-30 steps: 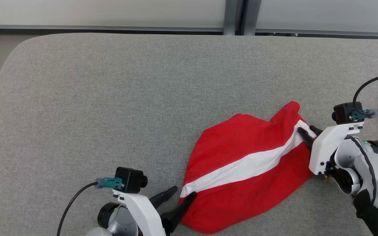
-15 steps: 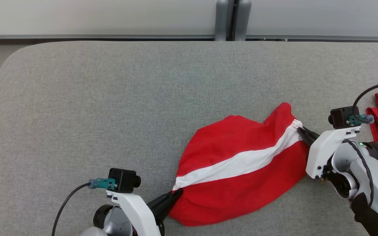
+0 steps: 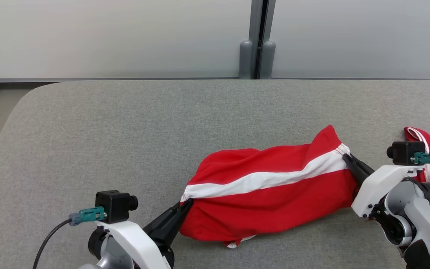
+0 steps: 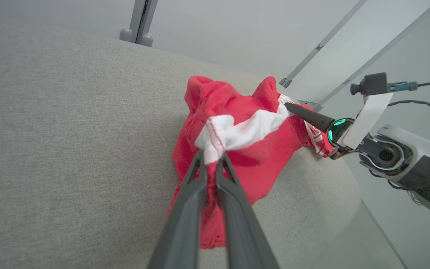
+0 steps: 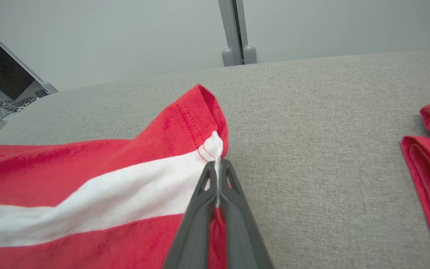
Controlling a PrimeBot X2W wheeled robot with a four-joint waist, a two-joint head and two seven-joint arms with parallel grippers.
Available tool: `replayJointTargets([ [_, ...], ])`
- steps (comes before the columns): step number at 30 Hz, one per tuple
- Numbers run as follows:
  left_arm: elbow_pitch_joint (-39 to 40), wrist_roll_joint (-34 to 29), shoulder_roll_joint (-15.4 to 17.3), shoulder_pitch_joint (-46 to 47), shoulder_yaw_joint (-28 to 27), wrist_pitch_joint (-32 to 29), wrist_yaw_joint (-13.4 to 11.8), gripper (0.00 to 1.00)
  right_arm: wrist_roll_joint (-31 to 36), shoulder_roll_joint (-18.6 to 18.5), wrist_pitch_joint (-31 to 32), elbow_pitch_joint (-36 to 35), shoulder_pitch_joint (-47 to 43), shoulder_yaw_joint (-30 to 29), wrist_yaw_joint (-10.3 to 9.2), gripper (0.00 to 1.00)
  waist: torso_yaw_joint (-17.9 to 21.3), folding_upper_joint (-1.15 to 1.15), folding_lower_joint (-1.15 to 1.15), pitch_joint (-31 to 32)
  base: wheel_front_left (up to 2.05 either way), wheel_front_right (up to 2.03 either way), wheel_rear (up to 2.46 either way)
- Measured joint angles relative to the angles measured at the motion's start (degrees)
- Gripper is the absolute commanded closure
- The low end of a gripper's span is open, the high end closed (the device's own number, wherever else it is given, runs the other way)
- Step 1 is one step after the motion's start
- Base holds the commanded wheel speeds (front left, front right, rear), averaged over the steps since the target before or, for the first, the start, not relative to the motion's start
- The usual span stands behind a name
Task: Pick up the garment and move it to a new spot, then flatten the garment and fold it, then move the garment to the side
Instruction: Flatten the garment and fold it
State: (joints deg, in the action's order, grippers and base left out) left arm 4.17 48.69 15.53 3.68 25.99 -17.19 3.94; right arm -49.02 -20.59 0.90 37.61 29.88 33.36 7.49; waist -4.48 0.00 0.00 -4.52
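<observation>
red white-striped cloth garment (image 3: 267, 201) runs left-right across lower centre — left gripper (image 3: 183, 204) and right gripper (image 3: 347, 158) clamped on opposite stripe ends

We find the garment (image 3: 267, 198) being lifted off the right half of the table (image 3: 125, 130), drawn out between our two grippers. The left gripper (image 3: 185, 203) is clamped on its left end, nearer to us, and the right gripper (image 3: 346, 157) is clamped on its right end, a little farther back. A second garment (image 3: 413, 133) lies on the table just right of the right gripper, apart from the first, and a post (image 3: 256, 63) stands behind the table's far edge, about mid-width.
</observation>
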Motion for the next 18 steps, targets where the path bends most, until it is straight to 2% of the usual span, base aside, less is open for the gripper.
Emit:
replayJointTargets([
  [5, 2.68, -0.83, 1.10, 0.80, -1.25, 0.75, -0.23, 1.00, -1.89, -1.43, -0.55, -5.58, -1.66, -1.78, 0.00, 1.00, 1.44, 0.00, 0.00, 0.40, 0.00, 0.00, 0.00],
  [8, 1.92, -1.91, 2.07, 4.97, -1.64, -0.12, 0.04, 1.00, -3.20, -1.57, -0.07, -7.97, -0.95, -2.63, 0.00, 1.00, 1.90, 0.00, 0.00, -0.96, 0.00, 0.00, 0.00],
  [13, -2.09, -2.69, 2.86, 18.33, -2.08, -3.04, 1.65, 1.00, -5.28, -1.93, 0.94, -10.66, 5.14, -4.02, 0.00, 1.00, 2.49, 0.00, 0.00, -4.95, 0.00, 0.00, 0.00],
  [18, -10.83, -3.93, 3.27, 35.57, -2.19, -5.91, 2.63, 1.00, -8.06, -1.85, 2.71, -10.63, 15.97, -4.60, 0.00, 1.00, 2.99, 0.00, 0.00, -10.61, 0.00, 0.00, 0.00],
])
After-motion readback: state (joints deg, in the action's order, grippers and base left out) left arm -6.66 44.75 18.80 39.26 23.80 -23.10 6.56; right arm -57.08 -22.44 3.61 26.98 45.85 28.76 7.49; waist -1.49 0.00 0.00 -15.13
